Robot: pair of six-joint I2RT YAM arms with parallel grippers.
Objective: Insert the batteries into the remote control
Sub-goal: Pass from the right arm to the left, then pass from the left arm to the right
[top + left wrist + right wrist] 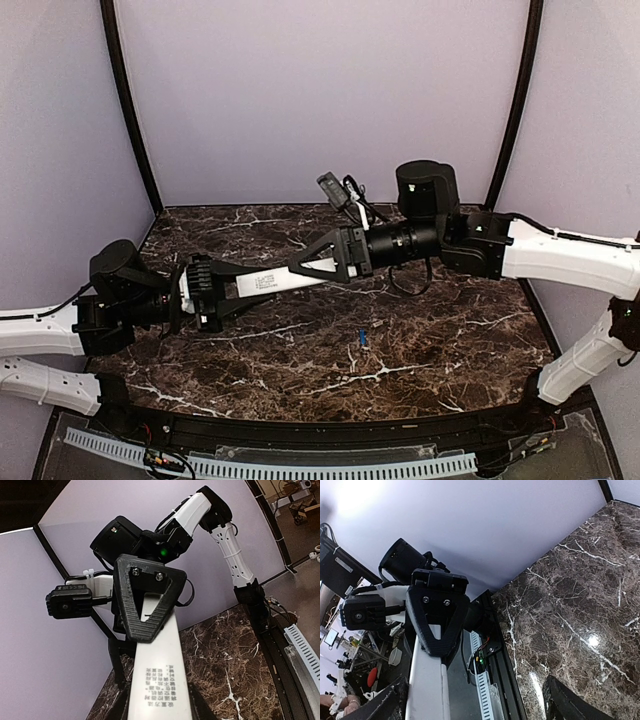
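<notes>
**Reader:** Marble, was it? What did the setting look like?

**Describer:** Dark brown marble with white veins covered the table [450,330]. Plain lilac walls [320,100] closed it in on the left, right and far sides.

**Reader:** Where was the remote control?

**Describer:** The remote control [270,283], a slim white bar, was up off the table, left of centre. It ran left to right, with its right end slightly farther away. Small print showed on its upper face.

**Reader:** What held it?

**Describer:** The left gripper [200,290] had its jaws pinched on the bar's left end. In the left wrist view its dark fingers [116,707] sat tight against both long edges.

**Reader:** And the other arm?

**Describer:** The right gripper [315,265] extended from the right to the bar's other end, with one black triangular finger lying across it. In the right wrist view its jaws were spread wide. Its fingers [382,707] sat at the two bottom corners, and the bar ran just beside the left one. I could not tell whether they touched.

**Reader:** Any batteries?

**Describer:** One tiny blue battery [361,338] lay on the marble, nearer than the remote and to its right, well apart from both grippers
</notes>
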